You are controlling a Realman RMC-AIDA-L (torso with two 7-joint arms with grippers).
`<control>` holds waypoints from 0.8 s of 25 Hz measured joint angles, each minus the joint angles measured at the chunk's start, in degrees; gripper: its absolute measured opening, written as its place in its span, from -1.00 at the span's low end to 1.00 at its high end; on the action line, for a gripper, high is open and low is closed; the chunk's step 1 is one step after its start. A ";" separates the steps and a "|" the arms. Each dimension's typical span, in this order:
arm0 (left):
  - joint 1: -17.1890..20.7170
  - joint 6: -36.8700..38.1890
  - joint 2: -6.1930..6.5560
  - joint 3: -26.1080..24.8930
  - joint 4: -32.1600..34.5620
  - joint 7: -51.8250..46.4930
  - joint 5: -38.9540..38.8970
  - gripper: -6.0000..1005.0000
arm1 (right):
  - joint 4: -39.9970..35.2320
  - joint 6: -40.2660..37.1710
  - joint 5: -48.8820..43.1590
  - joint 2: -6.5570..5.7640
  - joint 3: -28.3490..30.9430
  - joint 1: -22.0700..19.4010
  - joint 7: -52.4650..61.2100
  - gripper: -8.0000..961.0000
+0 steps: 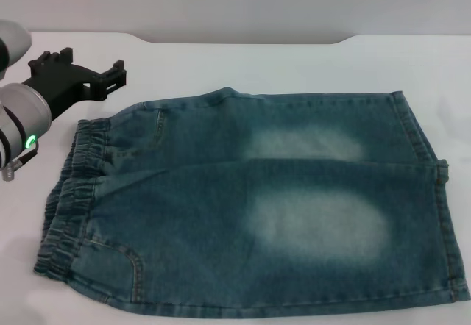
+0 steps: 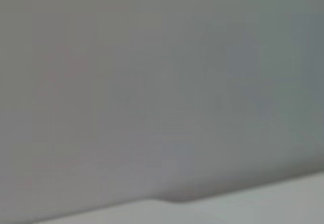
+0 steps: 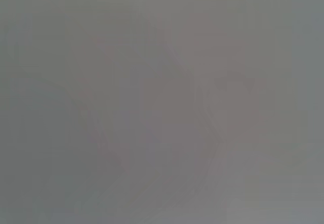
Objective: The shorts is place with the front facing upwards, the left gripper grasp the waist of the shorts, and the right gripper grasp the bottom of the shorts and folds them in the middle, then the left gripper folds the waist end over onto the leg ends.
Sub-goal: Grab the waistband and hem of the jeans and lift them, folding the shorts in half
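The blue denim shorts [image 1: 250,207] lie flat on the white table, both legs side by side. The puckered elastic waist [image 1: 70,193] is at the left end. The bottom of the shorts, the straight-hemmed leg ends [image 1: 440,207], is at the right end. My left gripper [image 1: 87,66] hovers open over bare table at the far left, beyond the waist's far corner and apart from the cloth. It holds nothing. My right gripper is out of view. The right wrist view shows only blurred grey; the left also shows the white table's edge at the bottom.
The white table [image 1: 294,64] shows as a bare strip behind the shorts, up to its far edge by the grey wall. The leg hems reach the right border of the head view, and the near hem stops short of the bottom border.
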 joint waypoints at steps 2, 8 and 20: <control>-0.15 -6.38 -0.17 -1.19 -2.93 1.20 -0.22 0.71 | 3.81 18.79 -3.28 5.70 14.38 -1.65 -0.86 0.40; -0.51 -19.18 -0.28 -5.07 -9.51 0.99 -0.42 0.71 | 7.30 39.76 -10.32 9.31 28.60 0.28 4.31 0.40; -1.64 -42.76 -0.30 -10.93 -19.16 -0.22 2.13 0.71 | 12.92 76.86 -16.46 9.35 50.79 6.49 17.97 0.40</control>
